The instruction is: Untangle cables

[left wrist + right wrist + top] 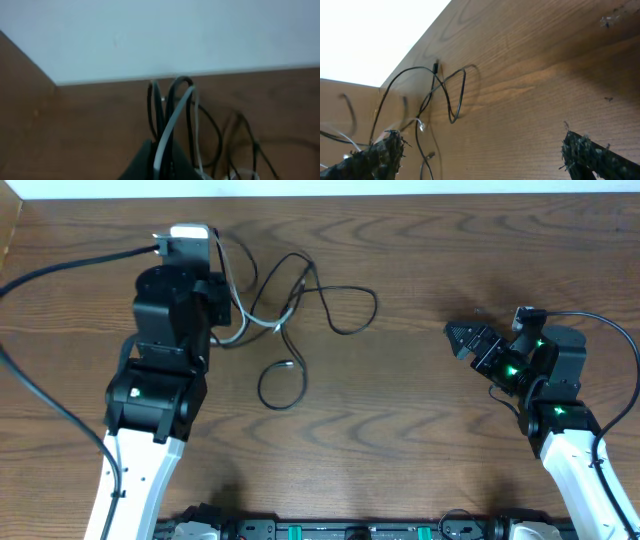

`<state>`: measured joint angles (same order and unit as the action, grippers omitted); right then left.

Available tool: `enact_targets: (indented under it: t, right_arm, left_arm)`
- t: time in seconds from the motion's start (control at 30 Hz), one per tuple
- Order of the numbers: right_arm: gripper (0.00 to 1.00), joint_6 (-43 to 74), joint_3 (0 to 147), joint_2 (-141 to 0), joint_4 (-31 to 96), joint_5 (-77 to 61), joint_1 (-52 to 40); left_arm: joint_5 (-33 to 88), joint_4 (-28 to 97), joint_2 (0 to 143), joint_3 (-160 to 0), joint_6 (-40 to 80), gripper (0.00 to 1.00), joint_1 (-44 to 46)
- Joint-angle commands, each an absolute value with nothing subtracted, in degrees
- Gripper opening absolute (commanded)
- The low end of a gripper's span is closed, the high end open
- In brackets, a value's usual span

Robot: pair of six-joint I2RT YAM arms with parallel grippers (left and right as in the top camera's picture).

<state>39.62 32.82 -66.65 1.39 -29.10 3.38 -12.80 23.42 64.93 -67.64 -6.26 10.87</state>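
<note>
The cables (pixel 300 290) are thin black cords and one white cord (pixel 243 320), looped together on the brown table left of centre. A black loop (pixel 280 380) lies nearest the front. My left gripper (pixel 200 242) is at the back left, shut on the white cord and black cords. In the left wrist view they rise as loops (pixel 175 100) out of the jaws (pixel 162 152). My right gripper (pixel 462 340) is open and empty at the right, well apart from the cables. The right wrist view shows its fingers (pixel 482 160) spread wide, with the black loops (pixel 452 95) far ahead.
The table's back edge (pixel 400 197) meets a white wall. A brown side panel (pixel 8 230) stands at the far left. The left arm's thick black cable (pixel 60 265) runs off to the left, and the right arm's (pixel 610 330) curves at the far right.
</note>
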Motion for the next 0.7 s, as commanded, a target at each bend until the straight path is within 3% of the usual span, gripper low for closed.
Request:
enact_targets:
  t: [0.0,0.27,0.5,0.57,0.67]
  right_arm:
    - [0.99,38.5,33.1,-66.1,1.1,-29.7,3.7]
    - [0.99,38.5,33.1,-66.1,1.4,-30.2,3.7]
    - [0.99,38.5,33.1,-66.1,1.5,-30.2,3.7]
    - [0.99,38.5,33.1,-66.1,1.6,-30.2,3.7]
    - [0.99,38.5,33.1,-66.1,1.8,-30.2,3.6]
  left_arm:
    - [-7.0,27.7,67.3,-68.5,-3.5,0.08,10.7]
    - [3.0,36.5,75.7,-68.5,-2.4,0.09,10.7]
    - [9.7,37.5,80.4,-68.5,-2.1,0.38,10.7]
    - [9.9,37.4,80.5,-68.5,-1.4,0.59,10.7]
    - [9.9,37.6,80.5,-68.5,-1.4,0.6,10.7]
